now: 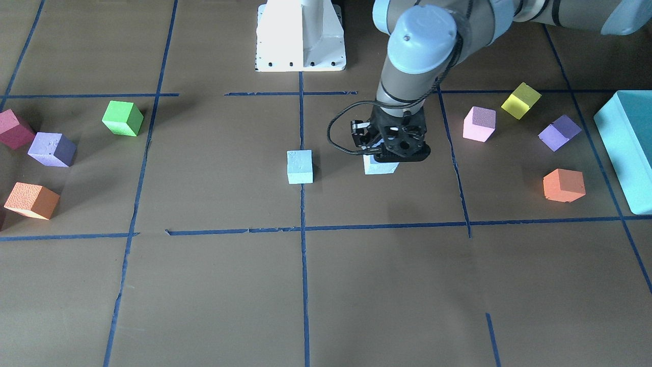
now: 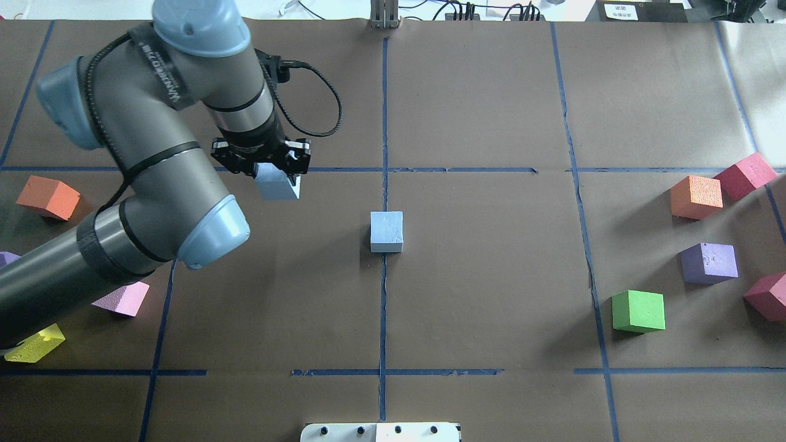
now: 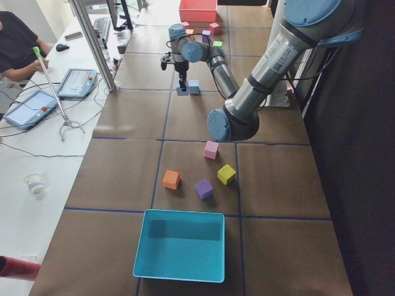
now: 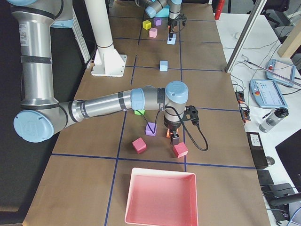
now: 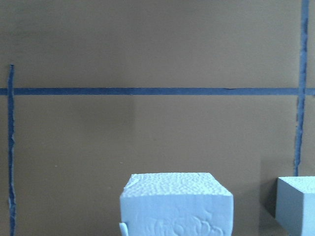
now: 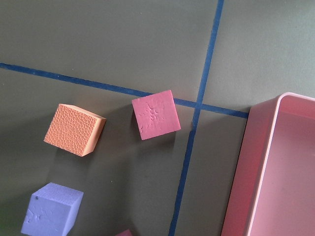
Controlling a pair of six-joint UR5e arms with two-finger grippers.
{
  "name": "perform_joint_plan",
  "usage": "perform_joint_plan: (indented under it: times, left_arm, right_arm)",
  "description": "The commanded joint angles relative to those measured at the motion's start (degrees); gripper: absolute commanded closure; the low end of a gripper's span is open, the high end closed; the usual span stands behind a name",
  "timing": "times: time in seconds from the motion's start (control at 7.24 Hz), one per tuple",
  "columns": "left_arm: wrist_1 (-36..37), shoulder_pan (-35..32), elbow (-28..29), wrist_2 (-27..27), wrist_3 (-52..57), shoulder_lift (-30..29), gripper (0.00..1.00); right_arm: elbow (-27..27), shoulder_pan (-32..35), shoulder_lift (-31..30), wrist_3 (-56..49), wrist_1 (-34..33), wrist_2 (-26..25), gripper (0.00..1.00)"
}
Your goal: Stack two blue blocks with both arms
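Observation:
One blue block (image 2: 387, 231) sits on the centre tape line, also in the front view (image 1: 299, 166). My left gripper (image 2: 270, 172) is shut on the second blue block (image 2: 279, 186), to the left of the first; in the front view the gripper (image 1: 392, 150) covers the top of this block (image 1: 379, 166). It does not touch the table. The left wrist view shows the held block (image 5: 175, 204) at bottom centre and the other block (image 5: 296, 204) at the right edge. My right gripper (image 4: 175, 139) shows only in the right side view, above coloured cubes; I cannot tell whether it is open or shut.
A teal box (image 1: 626, 148) stands at the left arm's end, with pink (image 1: 479, 124), yellow (image 1: 520, 100), purple (image 1: 559, 132) and orange (image 1: 563, 185) cubes near it. Green (image 2: 638, 311), purple (image 2: 709, 263), orange (image 2: 696, 196) and magenta (image 2: 745, 175) cubes lie at the other end, by a pink tray (image 4: 161, 197).

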Motion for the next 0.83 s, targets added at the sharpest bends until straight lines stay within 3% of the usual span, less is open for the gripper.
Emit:
perform_joint_plan:
  times: [0.0,0.28,0.41,0.69]
  left_arm:
    - [0.0,3.6,4.0,0.8,-2.4,-4.8,1.0]
    - [-0.7,7.5,8.8,4.0,-5.2,-9.4,1.0]
    - [-1.5,8.7,9.0,4.0,-5.4,-9.5,1.0]
    - [-8.4,9.2,13.6,4.1,-6.8,-10.1,1.0]
  right_arm:
    - [-1.2,0.1,-2.1,0.6,1.0,0.3,0.0]
    - [-1.6,0.2,-5.7,2.2,7.2,1.5,0.0]
    - [-1.6,0.4,-5.9,3.4,7.3,5.0,0.0]
    - [-1.4,0.8,-5.5,3.5,7.3,5.0,0.0]
